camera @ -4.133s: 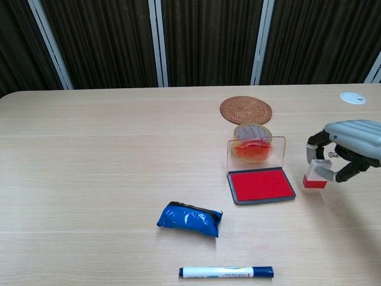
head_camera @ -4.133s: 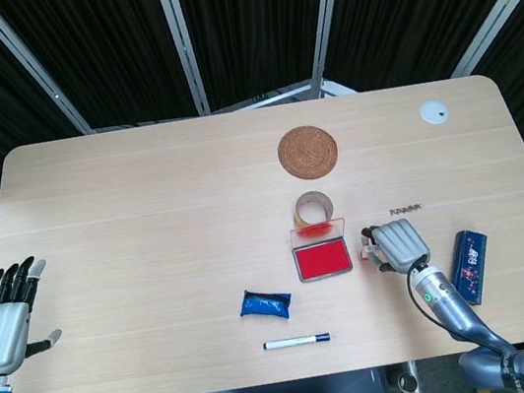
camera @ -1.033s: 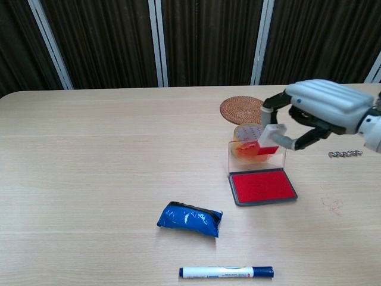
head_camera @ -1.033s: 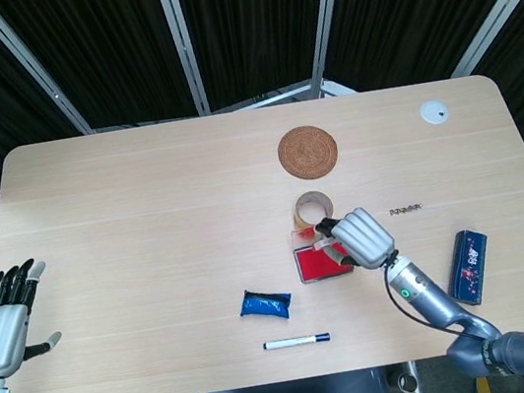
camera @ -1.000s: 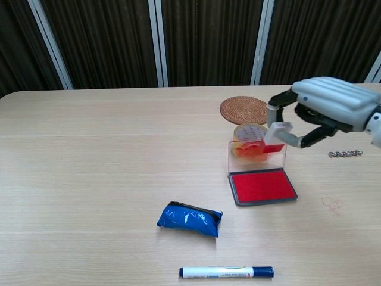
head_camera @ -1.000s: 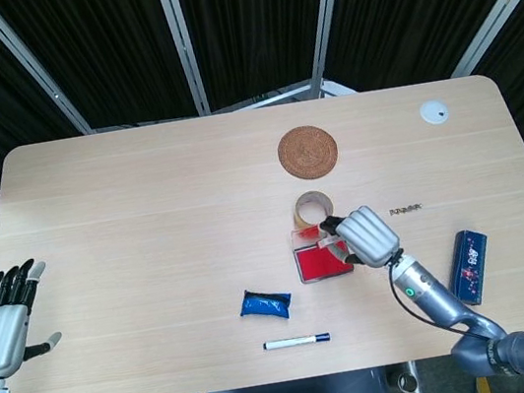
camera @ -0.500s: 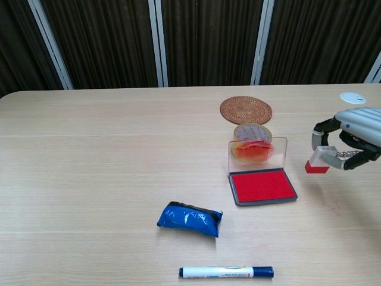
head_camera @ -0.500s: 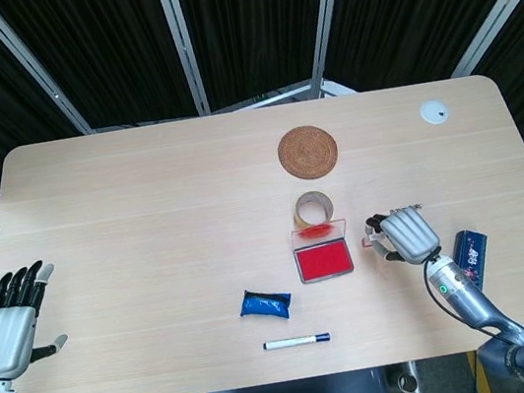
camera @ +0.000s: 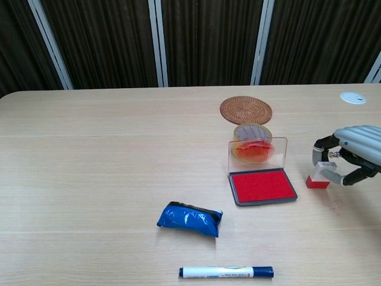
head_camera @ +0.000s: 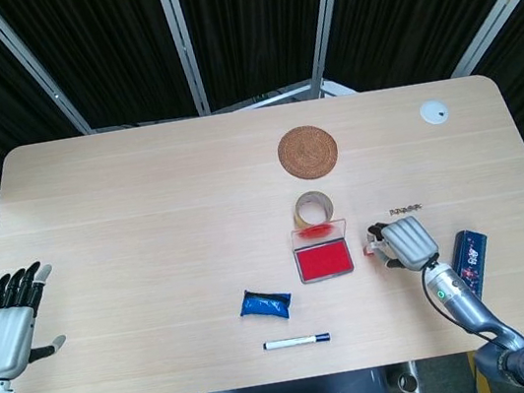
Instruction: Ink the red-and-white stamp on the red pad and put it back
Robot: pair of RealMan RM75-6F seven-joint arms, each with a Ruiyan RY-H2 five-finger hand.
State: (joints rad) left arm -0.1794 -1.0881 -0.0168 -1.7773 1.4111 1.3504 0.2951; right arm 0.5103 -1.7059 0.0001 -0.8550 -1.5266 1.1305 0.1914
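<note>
The red-and-white stamp (camera: 318, 177) stands red base down at table level, just right of the red ink pad (camera: 262, 185). My right hand (camera: 351, 156) holds its white top between thumb and fingers. In the head view the right hand (head_camera: 407, 242) covers most of the stamp (head_camera: 378, 249), beside the ink pad (head_camera: 323, 261). The pad's clear lid (camera: 257, 153) stands open and upright at its far edge. My left hand (head_camera: 8, 326) hangs off the table's left edge, open and holding nothing.
A tape roll (camera: 252, 132) and a woven coaster (camera: 245, 109) lie behind the pad. A blue pouch (camera: 190, 218) and a marker (camera: 226, 272) lie near the front. A blue case (head_camera: 469, 253) and a small chain (head_camera: 406, 209) sit close to the right hand.
My right hand carried the stamp from above the ink pad rightward and lowered it to the table beside the pad. The left hand barely shifted.
</note>
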